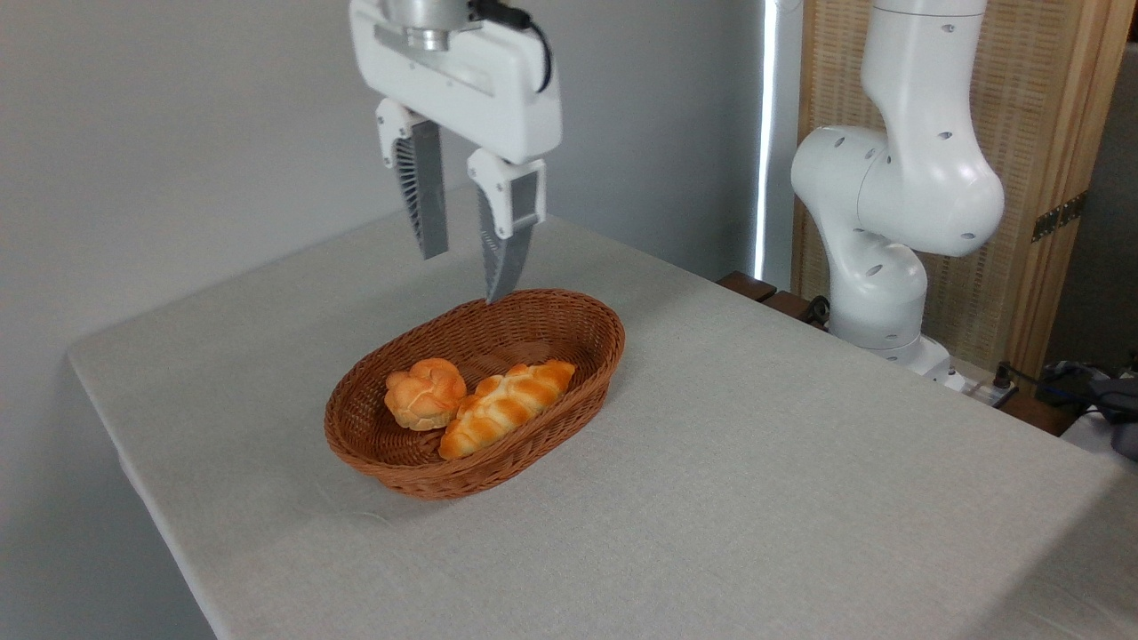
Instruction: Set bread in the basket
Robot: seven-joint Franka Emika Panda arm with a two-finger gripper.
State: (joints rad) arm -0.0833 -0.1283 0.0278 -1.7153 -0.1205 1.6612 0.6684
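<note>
Fixed camera: the gripper (468,267) is seen above the far rim of the basket (587,324), fingers parted with nothing held between them, likely because the load is judged delivered. The bread (507,407), a glossy golden-orange braided loaf with paler creases, is laid inside the basket, touching a small round bun (424,392).

A table (756,462) draped in pale grey cloth carries a single item on its surface: an oval wicker basket (569,409), set below and just in front of the gripper (467,271), its far rim nearly under the fingertips. The cloth around the basket lies smooth to the edges.
</note>
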